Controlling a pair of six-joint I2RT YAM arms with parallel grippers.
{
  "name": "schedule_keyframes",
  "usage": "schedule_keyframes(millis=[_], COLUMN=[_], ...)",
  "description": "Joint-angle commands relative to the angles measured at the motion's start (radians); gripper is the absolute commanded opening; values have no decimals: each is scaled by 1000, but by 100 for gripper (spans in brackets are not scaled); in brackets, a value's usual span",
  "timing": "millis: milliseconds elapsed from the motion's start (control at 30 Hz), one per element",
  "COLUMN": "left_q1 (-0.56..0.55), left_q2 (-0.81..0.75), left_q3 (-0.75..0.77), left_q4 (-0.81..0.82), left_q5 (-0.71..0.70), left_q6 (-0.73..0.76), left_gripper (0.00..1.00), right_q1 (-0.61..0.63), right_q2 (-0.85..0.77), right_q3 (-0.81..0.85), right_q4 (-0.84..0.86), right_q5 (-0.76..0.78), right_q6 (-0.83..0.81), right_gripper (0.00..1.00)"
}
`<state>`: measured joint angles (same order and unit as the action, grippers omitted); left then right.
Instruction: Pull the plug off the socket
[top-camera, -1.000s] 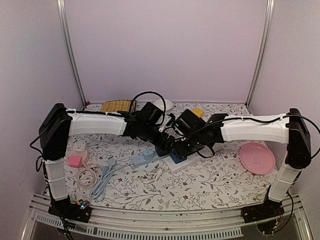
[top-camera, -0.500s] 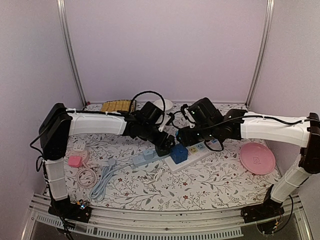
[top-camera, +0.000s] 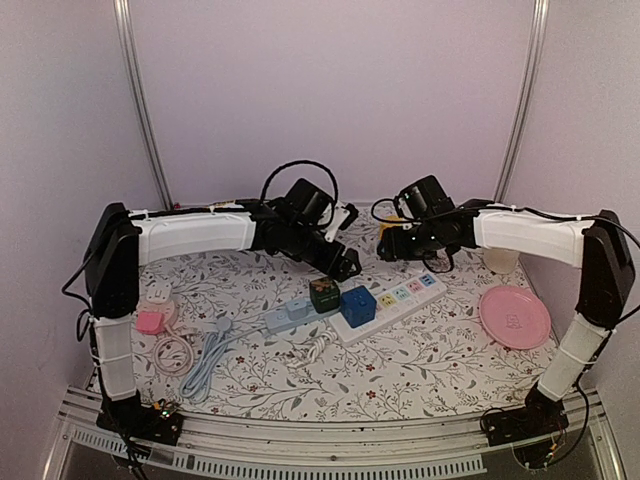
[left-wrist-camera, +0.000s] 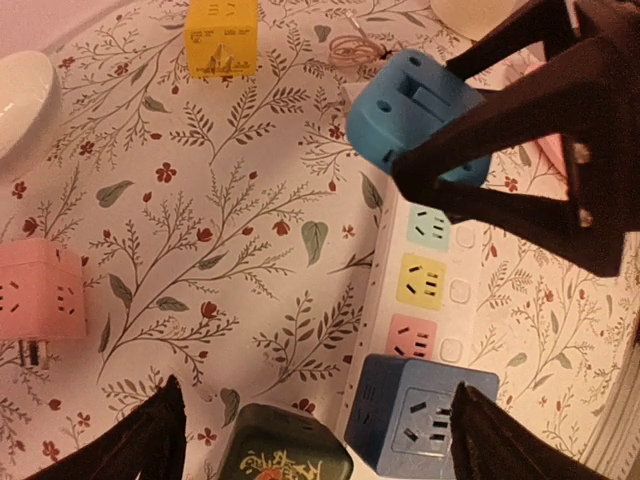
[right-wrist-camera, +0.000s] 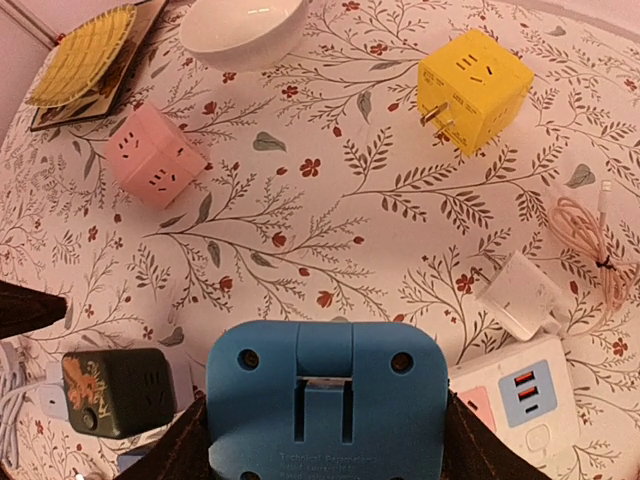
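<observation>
Blue plastic filled my right pincer (right-wrist-camera: 325, 435): both fingers were clamped on the sides of the light blue plug (right-wrist-camera: 325, 375). The plug hung in the air between them, apart from the white socket strip (left-wrist-camera: 425, 290) lying below that pincer. My left pincer (left-wrist-camera: 320, 440) stood wide apart, gripping nothing, above a dark green cube (left-wrist-camera: 285, 450) and a darker blue cube (left-wrist-camera: 425, 410).

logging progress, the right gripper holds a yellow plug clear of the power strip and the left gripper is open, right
Wrong colour: the plug in the right gripper is blue, as the right wrist view shows; the yellow cube lies on the table. It is held clear of the power strip, and the left gripper is open.
</observation>
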<state>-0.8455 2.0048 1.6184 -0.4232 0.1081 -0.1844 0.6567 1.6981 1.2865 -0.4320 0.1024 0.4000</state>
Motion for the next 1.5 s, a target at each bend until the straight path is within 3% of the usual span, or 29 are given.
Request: schedule_keyframes(millis=[0,300,600,867,1167,1467], left_q1=[53,120,150,158,160,161], left_q2=[-28,-122,-188,-180,-172,-185], left_q3=[26,-61,-173,-172,-173,-194], left_q4=[-2,31,67,75,80,86], left_q5=[28,27,25,48,65,55], left_q6=[-19,-65,-98,-95,-93,-102], left_gripper=[92,92,92,92,92,92], right_q1=[-30,-93,-107,-108,-108,-104], right_q2=[126,405,549,586,531,414], right_q3=[113,353,470,482,482,433], right_q4=[17,6,-38,-67,-99,-129], right_q5=[-53,-99,-69,-67,-69,-86], right_q6=[-47,-91,-149,-165,-169,-157], right_gripper=[26,26,40,55,87,89])
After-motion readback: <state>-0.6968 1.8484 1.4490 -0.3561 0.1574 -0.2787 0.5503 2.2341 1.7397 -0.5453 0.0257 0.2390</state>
